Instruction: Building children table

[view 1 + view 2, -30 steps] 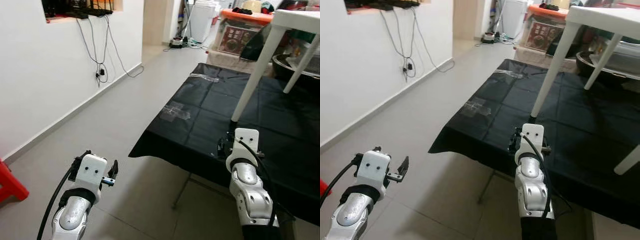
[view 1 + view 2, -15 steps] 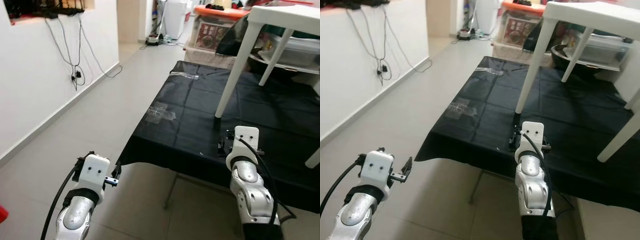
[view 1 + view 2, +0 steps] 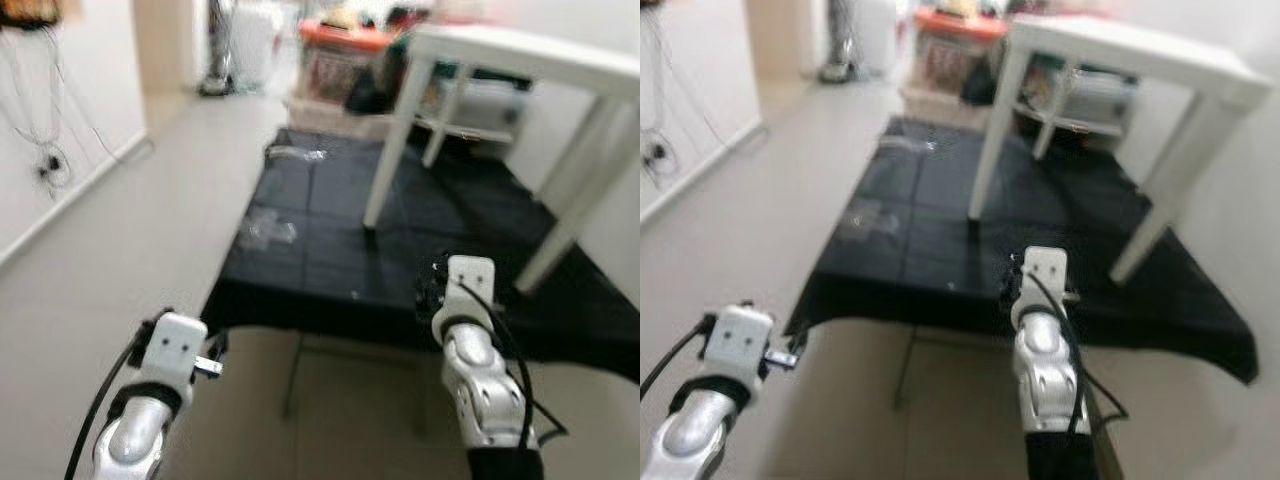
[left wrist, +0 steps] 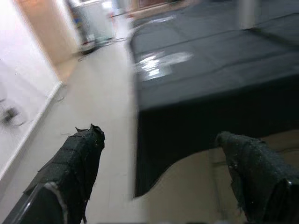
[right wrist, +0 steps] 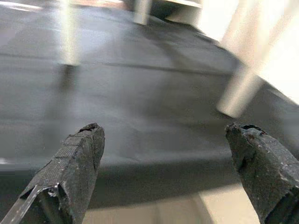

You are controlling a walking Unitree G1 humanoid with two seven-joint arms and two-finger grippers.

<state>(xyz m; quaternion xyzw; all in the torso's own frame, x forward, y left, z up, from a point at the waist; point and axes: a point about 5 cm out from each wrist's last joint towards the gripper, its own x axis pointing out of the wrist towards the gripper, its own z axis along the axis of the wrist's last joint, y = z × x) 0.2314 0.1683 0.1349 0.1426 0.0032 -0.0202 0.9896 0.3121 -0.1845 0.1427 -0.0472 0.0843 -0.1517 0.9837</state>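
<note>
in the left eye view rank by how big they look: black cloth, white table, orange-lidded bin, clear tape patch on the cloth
1. black cloth
2. white table
3. orange-lidded bin, though it stands farther off, so it may really be bigger than it looks
4. clear tape patch

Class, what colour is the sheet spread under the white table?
Black; the sheet shows best in the right eye view.

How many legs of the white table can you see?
3. One leg stands on the black sheet nearest the right gripper. One thick leg is at the robot's right. One is further back. A fourth may be hidden.
</note>
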